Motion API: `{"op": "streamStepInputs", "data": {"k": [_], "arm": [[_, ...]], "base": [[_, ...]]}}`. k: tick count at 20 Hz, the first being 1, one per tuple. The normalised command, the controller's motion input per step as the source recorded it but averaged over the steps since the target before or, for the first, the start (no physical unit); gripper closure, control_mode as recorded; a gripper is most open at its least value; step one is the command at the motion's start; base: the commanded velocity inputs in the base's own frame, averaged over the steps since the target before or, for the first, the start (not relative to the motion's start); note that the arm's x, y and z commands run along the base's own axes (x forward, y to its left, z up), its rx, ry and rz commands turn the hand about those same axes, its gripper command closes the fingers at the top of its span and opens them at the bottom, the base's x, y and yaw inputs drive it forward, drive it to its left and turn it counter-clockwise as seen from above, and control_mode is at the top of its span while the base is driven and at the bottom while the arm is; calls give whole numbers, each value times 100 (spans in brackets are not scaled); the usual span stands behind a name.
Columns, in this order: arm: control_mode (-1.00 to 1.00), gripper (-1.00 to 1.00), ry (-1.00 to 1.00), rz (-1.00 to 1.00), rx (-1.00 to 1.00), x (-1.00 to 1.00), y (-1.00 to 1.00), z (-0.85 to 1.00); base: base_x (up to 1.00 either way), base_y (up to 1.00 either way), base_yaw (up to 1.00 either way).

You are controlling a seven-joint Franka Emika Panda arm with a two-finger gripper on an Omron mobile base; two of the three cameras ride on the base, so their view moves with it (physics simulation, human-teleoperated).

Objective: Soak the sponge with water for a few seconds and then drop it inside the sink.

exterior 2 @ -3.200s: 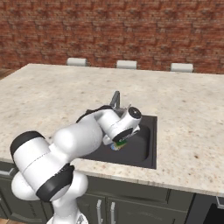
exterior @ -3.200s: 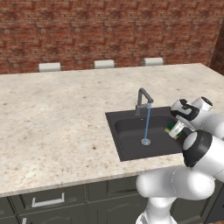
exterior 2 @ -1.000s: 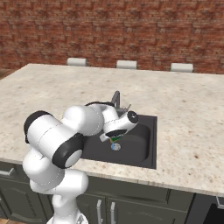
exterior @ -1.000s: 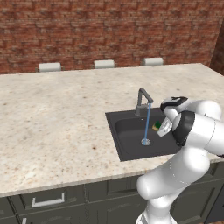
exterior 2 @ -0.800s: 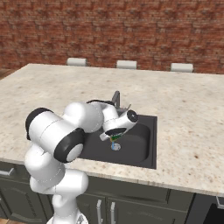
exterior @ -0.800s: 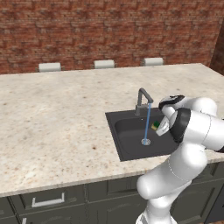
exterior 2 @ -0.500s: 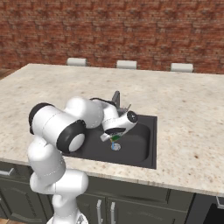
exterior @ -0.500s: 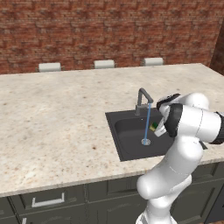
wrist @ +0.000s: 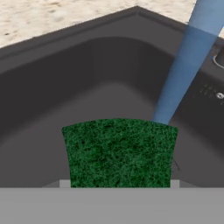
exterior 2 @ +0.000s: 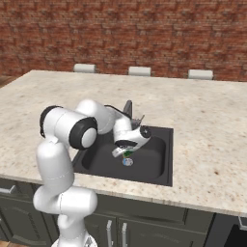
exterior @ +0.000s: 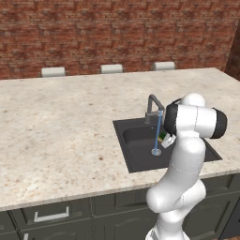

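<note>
Over the sink (exterior: 136, 161), my claw (exterior 2: 126, 152) is clamped on the sponge (wrist: 119, 151), its green face turned toward my hand camera, right at the water (wrist: 183, 65) falling from the faucet (exterior: 153, 105). I judge it light and squashy, getting heavier and slicker as it soaks, so pinching its two side faces near the middle suits it best.

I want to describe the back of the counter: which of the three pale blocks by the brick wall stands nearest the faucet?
The rightmost pale block: in the left base view it sits almost straight behind the faucet; the middle block and left block lie farther away.
</note>
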Motion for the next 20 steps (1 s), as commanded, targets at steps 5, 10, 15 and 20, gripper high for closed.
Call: {"op": "streamStepInputs", "data": {"k": [5,10,15,20], "arm": [[-100,100,0,0,0,36,0,-3],[-100,100,0,0,0,37,0,-3],[-100,100,0,0,0,30,0,-10],[-100,100,0,0,0,0,0,-1]], "base": [[0,0,0],[0,0,0],[0,0,0],[0,0,0]]}}
